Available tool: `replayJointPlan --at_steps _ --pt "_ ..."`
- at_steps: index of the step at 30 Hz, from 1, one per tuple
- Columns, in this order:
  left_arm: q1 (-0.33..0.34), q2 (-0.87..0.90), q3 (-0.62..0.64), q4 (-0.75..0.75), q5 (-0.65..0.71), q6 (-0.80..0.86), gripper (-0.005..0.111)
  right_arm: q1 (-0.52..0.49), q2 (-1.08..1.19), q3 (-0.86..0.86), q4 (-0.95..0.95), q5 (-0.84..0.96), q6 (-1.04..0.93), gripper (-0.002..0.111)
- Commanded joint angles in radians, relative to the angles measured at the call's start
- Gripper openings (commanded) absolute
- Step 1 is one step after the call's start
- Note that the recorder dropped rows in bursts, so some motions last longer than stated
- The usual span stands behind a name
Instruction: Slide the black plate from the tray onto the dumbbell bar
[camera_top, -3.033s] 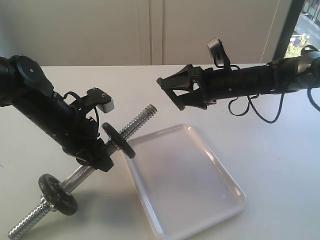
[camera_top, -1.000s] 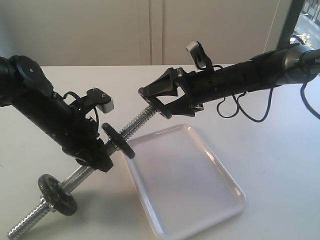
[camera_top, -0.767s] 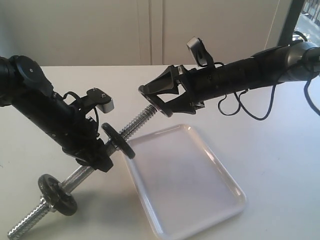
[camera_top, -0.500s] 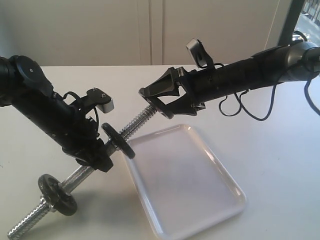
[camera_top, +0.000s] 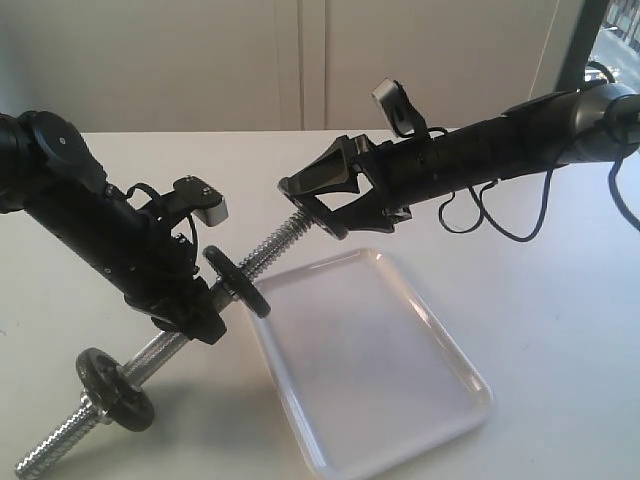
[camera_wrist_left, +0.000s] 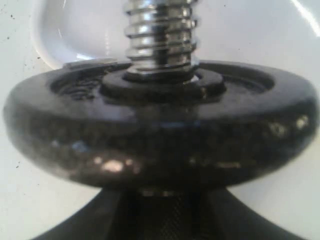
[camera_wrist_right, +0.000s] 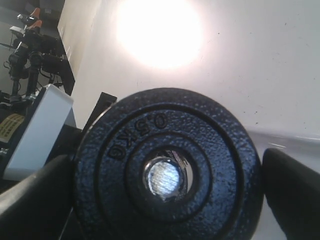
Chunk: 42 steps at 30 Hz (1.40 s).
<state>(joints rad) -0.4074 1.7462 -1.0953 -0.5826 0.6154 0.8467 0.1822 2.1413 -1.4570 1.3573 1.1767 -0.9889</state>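
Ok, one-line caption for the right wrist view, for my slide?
Right gripper holding the round black weight plate, the tip of the shiny chrome dumbbell bar showing through its centre hole.

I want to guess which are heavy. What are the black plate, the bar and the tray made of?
The black plate looks like cast metal, maybe iron, painted black: pebbly skin, raised lettering. The dumbbell bar looks like chromed steel: mirror glints on its threads. The tray is probably glossy white plastic: smooth, rounded rim.
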Motion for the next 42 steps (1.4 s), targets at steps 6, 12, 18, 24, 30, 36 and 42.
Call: replayJointPlan --at_steps 6,12,18,24,30,36,42 --pt "-0.004 -0.043 -0.016 -0.093 0.025 -0.001 0.0 -0.003 -0.027 -0.008 0.054 0.044 0.003 0.0" --pt "-0.004 -0.043 -0.016 -0.093 0.023 -0.001 0.0 -0.003 -0.027 -0.008 0.052 0.044 0.026 0.0" --pt "-0.004 -0.043 -0.016 -0.093 0.023 -0.001 0.0 -0.003 -0.027 -0.008 0.052 0.044 0.026 0.0" --pt "-0.004 -0.043 -0.016 -0.093 0.023 -0.001 0.0 -0.003 -0.039 -0.008 0.052 0.044 0.025 0.0" --pt "-0.004 -0.043 -0.016 -0.093 0.023 -0.001 0.0 -0.003 -0.053 -0.008 0.041 0.044 0.025 0.0" --pt "-0.004 -0.043 -0.016 -0.093 0.023 -0.001 0.0 0.001 -0.053 -0.008 0.033 0.044 0.023 0.0" --pt "-0.004 -0.043 -0.016 -0.093 0.023 -0.001 0.0 0.027 -0.053 -0.008 0.033 0.044 0.001 0.0"
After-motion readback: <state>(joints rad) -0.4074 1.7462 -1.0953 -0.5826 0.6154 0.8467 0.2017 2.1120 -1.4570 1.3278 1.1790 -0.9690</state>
